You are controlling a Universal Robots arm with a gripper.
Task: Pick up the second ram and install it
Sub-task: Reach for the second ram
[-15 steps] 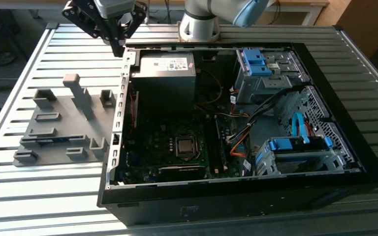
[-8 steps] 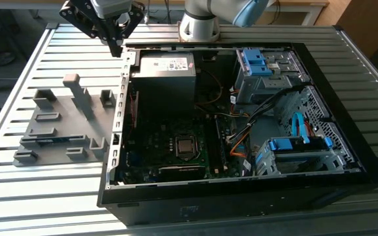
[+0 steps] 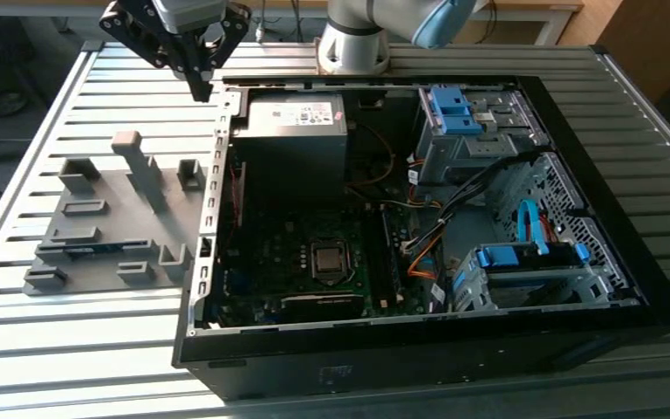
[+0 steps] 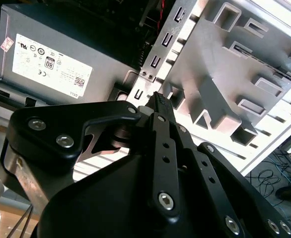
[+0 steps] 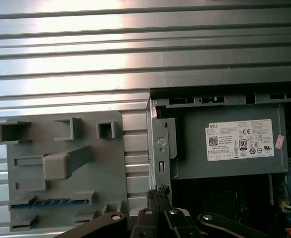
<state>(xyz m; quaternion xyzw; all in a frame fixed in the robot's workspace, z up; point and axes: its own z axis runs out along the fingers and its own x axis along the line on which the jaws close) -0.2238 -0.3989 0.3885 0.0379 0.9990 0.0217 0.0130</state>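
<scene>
The gripper [image 3: 201, 85] is held high over the slatted table [image 3: 67, 349], at eleven o'clock from the open computer case [image 3: 661, 297] in the exterior view. Its fingers are closed tip to tip, with nothing gripped. The second ram [image 5: 50, 202] is kept in a slot of the gray holder [image 3: 119, 231], at nine o'clock from the case, probably so it can be pinched from above. Open room is left over the holder. The case's rear edge and the power supply [image 3: 294, 118] are close beside the gripper.

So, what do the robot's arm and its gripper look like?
The arm is round and silver-grey, with a light blue joint cap. The gripper is black: flat linked bars with silver screw heads, narrowing to two thin fingers.
</scene>
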